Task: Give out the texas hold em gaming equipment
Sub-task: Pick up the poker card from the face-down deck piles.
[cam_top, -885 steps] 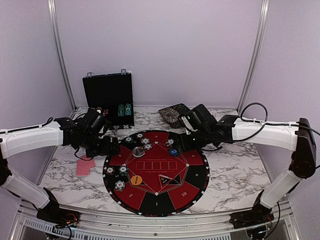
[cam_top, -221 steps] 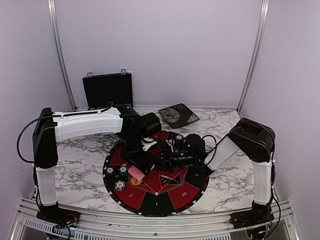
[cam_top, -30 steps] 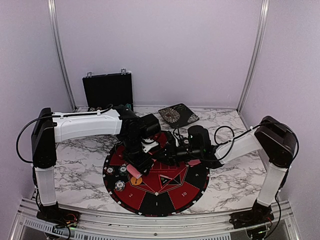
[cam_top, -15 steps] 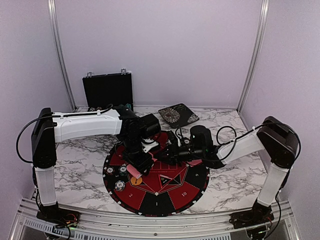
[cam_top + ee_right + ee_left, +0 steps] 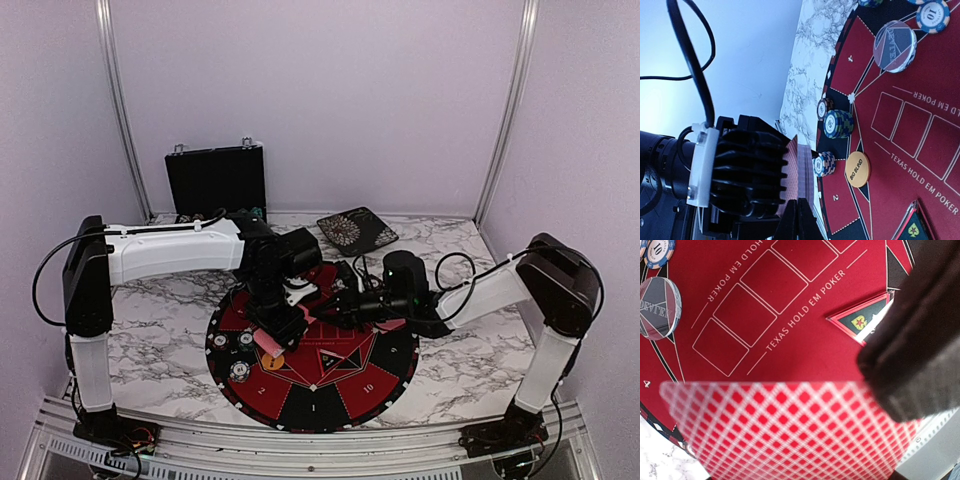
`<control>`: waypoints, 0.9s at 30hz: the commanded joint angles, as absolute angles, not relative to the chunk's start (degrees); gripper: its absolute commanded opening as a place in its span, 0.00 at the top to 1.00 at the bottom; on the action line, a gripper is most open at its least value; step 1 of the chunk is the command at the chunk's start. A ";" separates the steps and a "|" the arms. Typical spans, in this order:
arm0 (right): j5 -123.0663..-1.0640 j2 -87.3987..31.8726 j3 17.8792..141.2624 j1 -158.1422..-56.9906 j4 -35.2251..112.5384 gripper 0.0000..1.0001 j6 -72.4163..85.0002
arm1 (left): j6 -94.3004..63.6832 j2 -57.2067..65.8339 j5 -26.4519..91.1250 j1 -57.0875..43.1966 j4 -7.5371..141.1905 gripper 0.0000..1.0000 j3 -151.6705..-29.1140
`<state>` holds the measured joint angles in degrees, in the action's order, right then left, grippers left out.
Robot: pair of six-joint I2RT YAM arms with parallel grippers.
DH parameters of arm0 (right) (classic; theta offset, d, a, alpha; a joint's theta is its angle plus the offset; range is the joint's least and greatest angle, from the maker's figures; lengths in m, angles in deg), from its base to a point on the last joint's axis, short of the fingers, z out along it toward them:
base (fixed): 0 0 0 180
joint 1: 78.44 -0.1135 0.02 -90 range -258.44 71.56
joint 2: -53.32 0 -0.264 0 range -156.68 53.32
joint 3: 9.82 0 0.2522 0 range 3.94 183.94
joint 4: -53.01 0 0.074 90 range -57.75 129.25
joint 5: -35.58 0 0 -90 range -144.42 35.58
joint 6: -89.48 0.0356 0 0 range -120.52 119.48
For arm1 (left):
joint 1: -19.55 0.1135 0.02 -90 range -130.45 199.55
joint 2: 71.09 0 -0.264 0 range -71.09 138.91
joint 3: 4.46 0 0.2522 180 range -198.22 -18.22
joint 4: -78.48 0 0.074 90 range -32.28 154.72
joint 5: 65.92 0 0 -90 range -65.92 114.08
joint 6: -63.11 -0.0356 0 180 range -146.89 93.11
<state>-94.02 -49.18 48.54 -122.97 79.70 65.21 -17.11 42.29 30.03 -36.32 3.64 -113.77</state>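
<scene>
My left gripper (image 5: 272, 338) hangs over the left side of the round mat (image 5: 340, 385), shut on a stack of red-backed playing cards (image 5: 268, 342). The top card's diamond back (image 5: 790, 430) fills the bottom of the left wrist view. My right gripper (image 5: 318, 316) reaches in from the right. Its jaws (image 5: 800, 215) are pressed together on the edge of a card (image 5: 796, 165) at the stack's side. One dark right finger (image 5: 920, 355) overlaps the card's corner. Chip stacks (image 5: 838, 123) (image 5: 824, 164) and the orange big blind disc (image 5: 858, 169) lie on the mat below.
A clear dealer disc (image 5: 896, 46) and a chip marked ten (image 5: 932, 15) lie at the mat's far side. The black case (image 5: 215, 180) stands open at the back left. A dark patterned square (image 5: 357, 232) lies behind the mat. Marble table (image 5: 150, 310) surrounds it.
My right jaws have closed at the edge of the card stack. The left arm and its cards have moved over the mat.
</scene>
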 commanded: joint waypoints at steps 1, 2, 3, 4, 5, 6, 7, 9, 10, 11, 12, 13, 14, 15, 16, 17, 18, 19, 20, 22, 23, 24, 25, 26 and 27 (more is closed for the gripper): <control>-94.30 -46.70 47.70 -121.78 81.61 1.00 65.58 | -17.75 39.64 29.64 -36.08 1.88 0.66 -112.85; -94.40 -46.56 47.56 -121.58 81.88 1.00 65.72 | -17.75 39.62 29.69 -36.08 1.88 0.66 -112.76; -94.43 -46.34 47.36 -121.45 81.96 1.00 65.74 | -17.75 39.65 29.68 -36.08 1.88 0.66 -112.71; -94.49 -46.15 47.30 -121.26 82.01 1.00 65.77 | -17.73 39.64 29.68 -36.08 1.88 0.66 -112.66; -94.62 -46.07 47.17 -121.16 82.05 1.00 65.80 | -17.67 39.60 29.58 -36.08 1.89 0.66 -112.63; -94.74 -45.89 47.07 -120.99 82.12 1.00 65.89 | -17.64 39.62 29.45 -36.01 1.88 0.67 -112.62; -94.91 -45.77 46.90 -120.78 82.25 1.00 65.93 | -17.61 39.53 29.47 -35.99 1.91 0.67 -112.62; -95.23 -45.51 46.52 -120.29 82.76 1.00 66.17 | -17.58 39.56 29.36 -35.93 1.91 0.67 -112.66; -95.34 -45.35 46.28 -120.09 82.91 1.00 66.22 | -17.61 39.48 29.32 -35.91 1.86 0.67 -112.70; -95.44 -45.12 46.05 -119.79 82.92 1.00 66.30 | -17.57 39.51 29.32 -35.84 1.88 0.67 -112.70; -95.53 -44.91 45.89 -119.57 83.00 1.00 66.32 | -17.53 39.51 29.29 -35.78 1.88 0.67 -112.71; -95.62 -44.68 45.63 -119.34 83.02 1.00 66.28 | -17.61 39.48 29.29 -35.74 1.88 0.67 -112.71; -95.69 -44.38 45.41 -119.08 83.10 1.00 66.30 | -17.59 39.35 29.28 -35.65 1.88 0.67 -112.58; -95.73 -44.01 45.02 -118.72 83.11 1.00 66.35 | -17.68 39.31 29.21 -35.58 1.86 0.67 -112.54; -95.78 -43.62 44.73 -118.47 83.03 1.00 66.32 | -17.71 39.22 29.10 -35.49 1.88 0.67 -112.39; -95.86 -43.22 44.34 -118.21 83.02 1.00 66.37 | -17.78 39.15 29.04 -35.39 1.88 0.67 -112.19; -95.95 -42.81 43.91 -117.92 83.05 1.00 66.36 | -17.80 38.94 29.02 -35.26 1.88 0.67 -112.04; -96.06 -42.35 43.50 -117.64 83.10 1.00 66.41 | -17.75 38.80 28.99 -35.10 1.88 0.67 -111.86; -96.10 -41.88 42.98 -117.30 83.23 1.00 66.49 | -17.72 38.65 28.93 -34.97 1.91 0.67 -111.69; -96.40 -40.95 41.98 -116.64 83.48 1.00 66.77 | -17.66 38.45 28.84 -34.73 1.95 0.67 -111.29; -96.51 -40.46 41.46 -116.27 83.54 1.00 66.86 | -17.73 38.36 28.82 -34.68 1.97 0.67 -111.11; -96.60 -40.04 41.13 -115.98 83.50 1.00 66.94 | -17.69 38.28 28.78 -34.60 1.97 0.67 -110.98; -96.69 -39.59 40.76 -115.71 83.36 1.00 66.90 | -17.61 38.20 28.72 -34.53 1.95 0.67 -110.81; -96.77 -39.13 40.46 -115.42 83.29 1.00 66.89 | -17.58 38.12 28.59 -34.46 2.01 0.67 -110.70; -96.85 -38.72 40.10 -114.98 83.21 1.00 66.89 | -17.65 38.07 28.58 -34.37 2.10 0.67 -110.57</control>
